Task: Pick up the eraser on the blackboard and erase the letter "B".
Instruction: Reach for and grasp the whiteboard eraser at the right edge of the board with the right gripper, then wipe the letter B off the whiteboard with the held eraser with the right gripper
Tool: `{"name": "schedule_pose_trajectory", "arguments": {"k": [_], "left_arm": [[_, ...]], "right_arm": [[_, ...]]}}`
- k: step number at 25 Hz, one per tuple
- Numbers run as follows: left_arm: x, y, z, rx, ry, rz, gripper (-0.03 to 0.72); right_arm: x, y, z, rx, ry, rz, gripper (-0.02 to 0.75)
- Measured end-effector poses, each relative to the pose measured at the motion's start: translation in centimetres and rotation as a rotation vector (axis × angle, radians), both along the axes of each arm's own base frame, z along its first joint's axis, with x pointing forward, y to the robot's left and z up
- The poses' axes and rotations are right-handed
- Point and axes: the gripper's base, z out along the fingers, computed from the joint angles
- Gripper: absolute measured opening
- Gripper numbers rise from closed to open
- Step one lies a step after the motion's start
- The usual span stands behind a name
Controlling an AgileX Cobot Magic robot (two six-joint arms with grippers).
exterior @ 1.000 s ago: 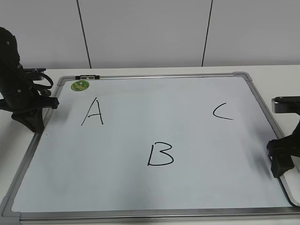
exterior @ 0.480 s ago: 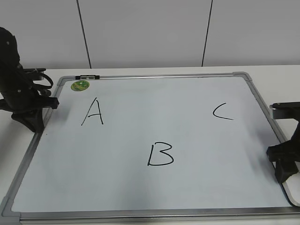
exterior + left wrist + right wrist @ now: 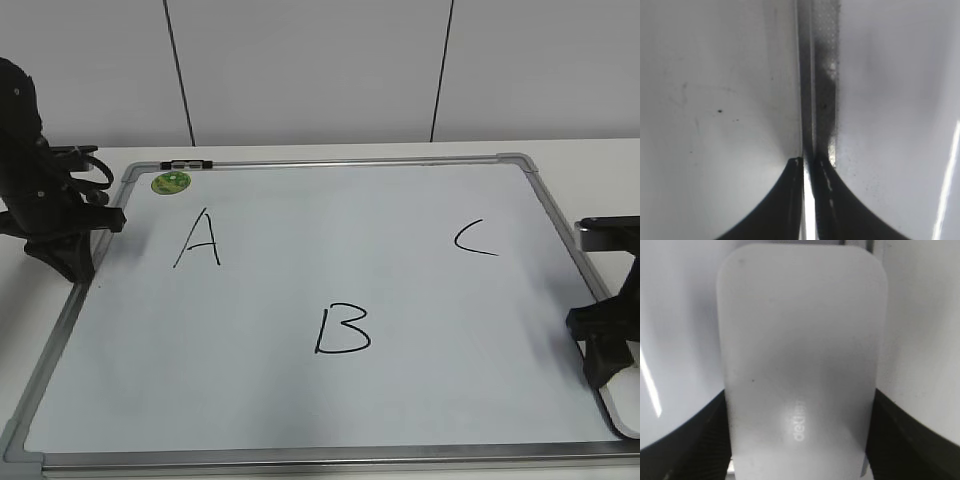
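Eraser [image 3: 802,385] filling the right wrist view, lying lengthwise between the dark jaws, one jaw flanking each long side; jaws closed on the sides, so eraser gripped. In the exterior view, just a white sliver of it [image 3: 626,408] at the lower right edge, by the whiteboard [image 3: 545,215] frame's right side. Right gripper [image 3: 607,352] down over it, dropped and pulled slightly outward compared with a second ago, barely shifted over the last half second. Grasp made, lift not begun.

Letter "B" [image 3: 342,331] untouched, full black strokes, low centre of the board, well apart from the eraser. "A" [image 3: 199,240] and "C" [image 3: 474,238] intact too, same as earlier. Green magnet [image 3: 171,183] unmoved at the top left corner.

Left gripper [image 3: 807,162] parked over the frame's left rail, fingers pressed nearly together, holding nothing, same spot as before.
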Motion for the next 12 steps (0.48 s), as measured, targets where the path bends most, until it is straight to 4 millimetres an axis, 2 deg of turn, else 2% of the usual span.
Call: {"name": "schedule_pose_trajectory", "arguments": {"k": [2, 6, 10, 12], "left_arm": [[0.0, 0.0, 0.0, 0.0, 0.0, 0.0, 0.043], [0.0, 0.0, 0.0, -0.002, 0.001, 0.001, 0.043], [0.0, 0.0, 0.0, -0.001, 0.002, 0.001, 0.043], [0.0, 0.0, 0.0, -0.001, 0.002, -0.001, 0.043]], "right_arm": [[0.2, 0.2, 0.2, 0.014, 0.009, -0.012, 0.525], [1.3, 2.2, 2.1, 0.069, 0.02, 0.033, 0.525], [2.2, 5.6, 3.8, 0.091, -0.026, 0.134, 0.525], [2.6, 6.6, 4.4, 0.102, -0.033, 0.156, 0.524]]}}
